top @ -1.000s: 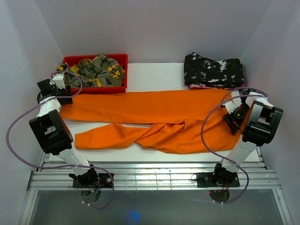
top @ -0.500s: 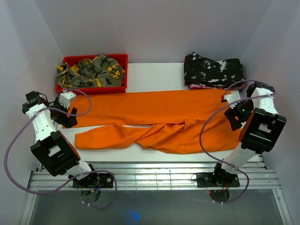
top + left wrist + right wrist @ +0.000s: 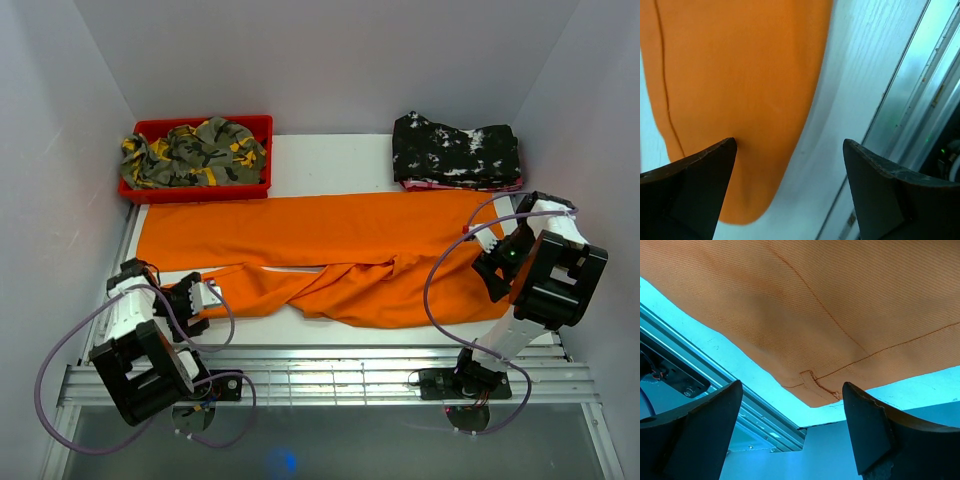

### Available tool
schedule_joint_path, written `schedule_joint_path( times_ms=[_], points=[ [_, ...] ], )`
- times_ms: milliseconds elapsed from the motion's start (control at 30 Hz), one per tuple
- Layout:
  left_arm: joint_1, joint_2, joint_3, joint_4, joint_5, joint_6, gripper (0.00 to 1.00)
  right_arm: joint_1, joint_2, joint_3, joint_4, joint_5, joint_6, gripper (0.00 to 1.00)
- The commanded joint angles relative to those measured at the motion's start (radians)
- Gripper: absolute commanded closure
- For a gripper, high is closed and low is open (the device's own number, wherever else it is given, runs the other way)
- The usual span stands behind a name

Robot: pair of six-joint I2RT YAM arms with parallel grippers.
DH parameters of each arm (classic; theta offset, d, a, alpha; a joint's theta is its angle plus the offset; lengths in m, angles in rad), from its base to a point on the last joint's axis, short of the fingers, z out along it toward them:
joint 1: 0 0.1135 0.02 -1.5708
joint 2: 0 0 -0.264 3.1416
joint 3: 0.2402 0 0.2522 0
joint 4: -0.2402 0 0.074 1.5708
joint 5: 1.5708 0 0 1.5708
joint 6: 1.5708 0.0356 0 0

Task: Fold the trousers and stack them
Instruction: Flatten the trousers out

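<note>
The orange trousers (image 3: 330,235) lie spread across the white table. The far leg is flat, and the near leg is twisted and bunched against its near edge. My left gripper (image 3: 200,298) is open just above the near leg's cuff at the front left. In the left wrist view (image 3: 790,192) the cuff end (image 3: 740,125) lies by the left finger, not gripped. My right gripper (image 3: 497,268) is open over the waist end at the right. In the right wrist view (image 3: 790,435) the waistband corner with a belt loop (image 3: 812,382) lies between the fingers, with nothing held.
A red bin (image 3: 255,125) at the back left holds a camouflage garment (image 3: 195,150). A black white-speckled garment (image 3: 455,148) lies folded at the back right. A metal rail (image 3: 320,375) runs along the near edge. White walls close in on both sides.
My left arm has swung from beside the red bin toward the near edge, to the near leg's cuff. My right gripper has shifted slightly nearer along the waist. The trousers have barely moved.
</note>
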State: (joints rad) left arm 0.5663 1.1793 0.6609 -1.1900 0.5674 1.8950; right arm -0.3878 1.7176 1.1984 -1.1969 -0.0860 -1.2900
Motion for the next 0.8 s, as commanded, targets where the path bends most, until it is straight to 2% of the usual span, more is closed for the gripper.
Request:
schedule_joint_path(
  times_ms=[0, 67, 133, 167, 233, 267, 333, 367, 433, 500, 567, 600, 633, 733, 767],
  points=[
    [-0.086, -0.066, -0.108, 0.305, 0.038, -0.034, 0.02, 0.006, 0.010, 0.003, 0.019, 0.009, -0.005, 0.14],
    [-0.132, -0.078, -0.151, 0.392, 0.028, -0.094, 0.03, 0.010, 0.016, 0.010, 0.025, 0.012, -0.002, 0.13],
    [-0.152, -0.067, -0.159, 0.418, 0.020, -0.102, 0.08, 0.013, 0.023, 0.001, 0.043, 0.029, 0.004, 0.14],
    [-0.152, -0.063, -0.149, 0.426, 0.020, -0.118, 0.22, 0.013, 0.028, -0.005, 0.062, 0.041, 0.011, 0.15],
    [-0.154, -0.050, -0.115, 0.422, 0.031, -0.148, 0.42, 0.013, 0.045, -0.019, 0.117, 0.080, 0.024, 0.17],
    [-0.154, -0.032, -0.091, 0.399, 0.038, -0.158, 0.58, 0.013, 0.054, -0.026, 0.138, 0.081, 0.032, 0.17],
    [-0.152, -0.004, 0.038, 0.244, 0.087, -0.145, 0.72, 0.013, 0.079, -0.028, 0.184, 0.127, 0.063, 0.18],
    [-0.152, 0.031, 0.093, 0.111, 0.115, -0.139, 0.86, 0.013, 0.089, -0.016, 0.198, 0.138, 0.075, 0.19],
    [-0.154, 0.065, 0.276, -0.021, 0.196, -0.136, 1.00, 0.012, 0.119, 0.001, 0.214, 0.144, 0.095, 0.19],
    [-0.152, 0.124, 0.392, -0.173, 0.227, -0.149, 1.00, 0.013, 0.138, 0.032, 0.217, 0.149, 0.115, 0.20],
    [-0.151, 0.183, 0.564, -0.213, 0.238, -0.311, 1.00, 0.013, 0.146, 0.053, 0.212, 0.152, 0.123, 0.21],
    [-0.146, 0.259, 0.619, -0.217, 0.232, -0.487, 1.00, 0.013, 0.151, 0.073, 0.208, 0.152, 0.126, 0.21],
    [-0.138, 0.298, 0.710, -0.217, 0.229, -0.552, 1.00, 0.013, 0.152, 0.081, 0.207, 0.154, 0.124, 0.21],
    [-0.123, 0.449, 0.792, -0.215, 0.230, -0.707, 1.00, 0.013, 0.163, 0.102, 0.206, 0.166, 0.124, 0.21],
    [-0.123, 0.503, 0.836, -0.215, 0.250, -0.844, 1.00, 0.013, 0.166, 0.105, 0.210, 0.170, 0.126, 0.21]
  ],
)
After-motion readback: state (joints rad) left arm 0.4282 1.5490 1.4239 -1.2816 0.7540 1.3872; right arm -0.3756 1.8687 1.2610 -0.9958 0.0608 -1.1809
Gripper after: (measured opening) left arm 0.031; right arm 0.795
